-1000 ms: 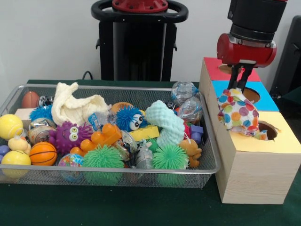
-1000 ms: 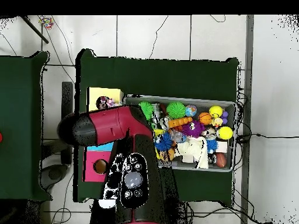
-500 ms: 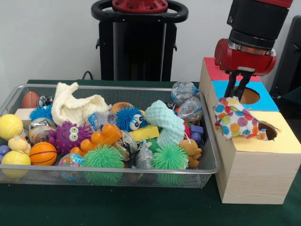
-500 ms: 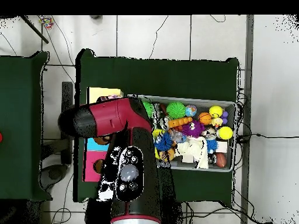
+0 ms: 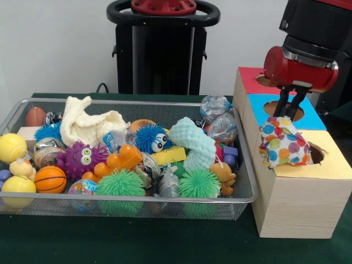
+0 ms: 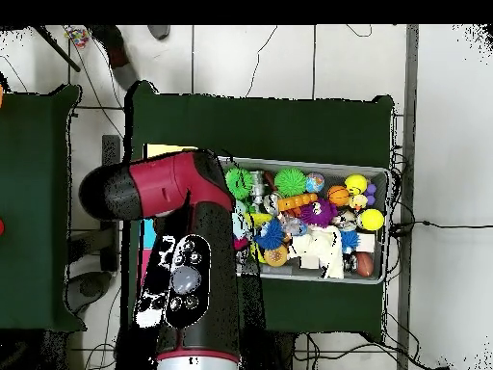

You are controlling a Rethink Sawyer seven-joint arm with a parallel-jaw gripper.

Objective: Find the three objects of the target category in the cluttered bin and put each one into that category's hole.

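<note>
My gripper hangs over the wooden sorting box, shut on the top of a polka-dot cloth. The cloth droops onto the box's yellow panel and covers the left part of the yellow hole. Behind it are the blue hole and the red panel. In the wire bin lie a cream cloth and a mint-green textured cloth among the toys. In the overhead view the arm hides the gripper, the cloth and most of the box.
The bin holds several balls, spiky rubber toys such as a purple one and a green one, an orange basketball and a yellow ball. The box stands against the bin's right side.
The gripper has moved to the right along the box with the polka-dot cloth, which now hangs straighter over the yellow panel. In the overhead view the arm has swung left.
</note>
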